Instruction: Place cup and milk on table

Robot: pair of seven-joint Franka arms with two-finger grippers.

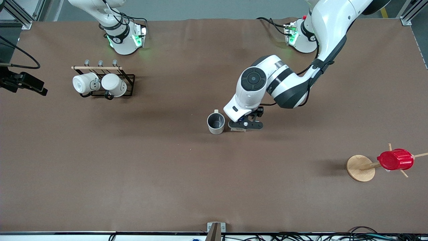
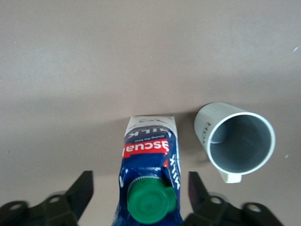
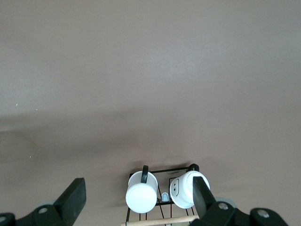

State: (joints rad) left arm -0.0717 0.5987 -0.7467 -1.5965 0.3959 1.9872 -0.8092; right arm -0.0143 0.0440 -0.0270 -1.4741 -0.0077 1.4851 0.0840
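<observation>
1. Your left gripper (image 1: 245, 126) sits low over the middle of the table (image 1: 167, 174), its jaws spread wide on either side of the milk carton (image 2: 149, 176) without touching it. The carton stands upright on the brown top, just beside the off-white mug (image 1: 216, 123), which also stands upright near the table's centre with its handle pointing toward the edge where the robot bases stand.

2. Your right gripper (image 3: 136, 200) waits with its jaws apart, high over the corner of the table by the right arm's base, looking down on the black wire rack (image 1: 115, 87) and its two white mugs (image 1: 98, 83).

3. Watch the lift-off. My judgement is that both items are placed and only the retreat remains. If you pull the left gripper away at an angle rather than straight up, a fingertip (image 2: 83, 187) could clip the green cap (image 2: 151, 203) and tip the carton into the mug.

4. The mug is close, so any swing toward it on the way out risks knocking it over.

5. The front view hides the carton under the left hand; only the left wrist view shows it and the gaps beside it. Only the front view shows the red ribbed cup (image 1: 395, 159) on its wooden stand (image 1: 360, 168) toward the left arm's end.
</observation>
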